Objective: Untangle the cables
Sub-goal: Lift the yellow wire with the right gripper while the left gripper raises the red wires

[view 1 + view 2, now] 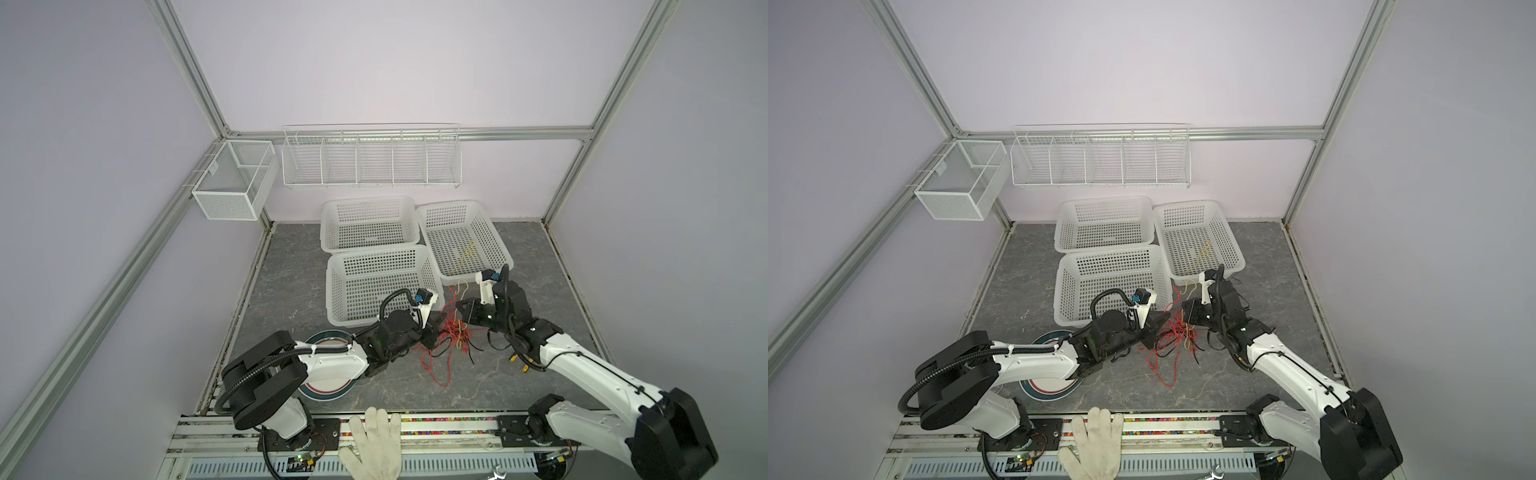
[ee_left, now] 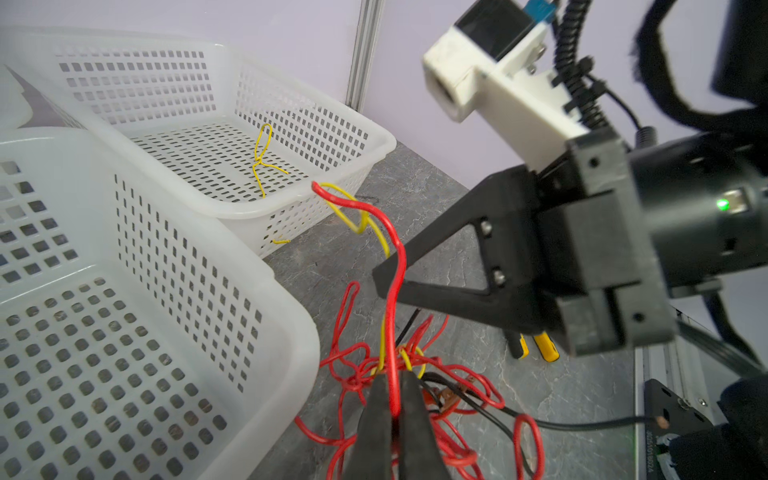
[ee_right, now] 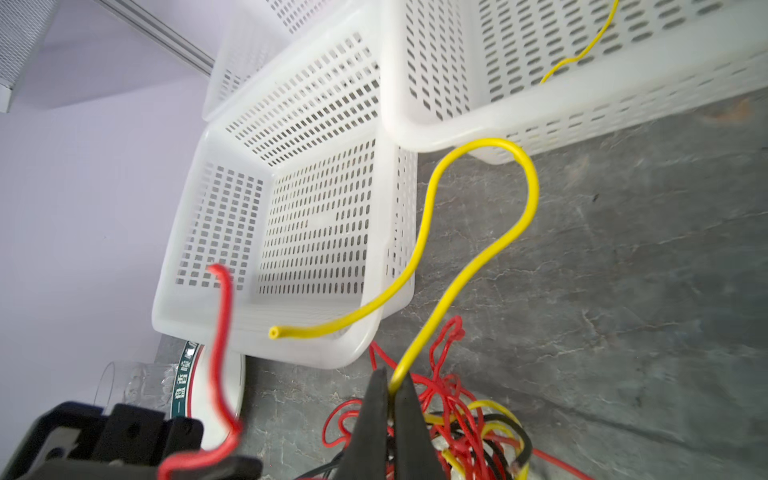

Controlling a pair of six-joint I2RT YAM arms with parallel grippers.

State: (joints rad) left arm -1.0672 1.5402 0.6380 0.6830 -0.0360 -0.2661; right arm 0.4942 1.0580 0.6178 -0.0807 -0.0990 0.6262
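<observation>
Cables [image 1: 451,334] lie tangled on the table [image 1: 311,291], between both grippers. Left gripper [image 2: 392,409] clamped on a red wire [image 2: 390,324]; right gripper [image 3: 390,401] clamped on a yellow wire [image 3: 490,143] — apparently from the same knot.

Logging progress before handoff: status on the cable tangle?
Left end effector shut on thin red wire. Right end effector shut on thin yellow wire. Red-yellow-black wire tangle knotted between them. White perforated plastic basket close alongside.

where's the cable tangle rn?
In both top views the cable tangle lies on the table, mid-front, between the left gripper and right gripper, beside the near basket.
</observation>
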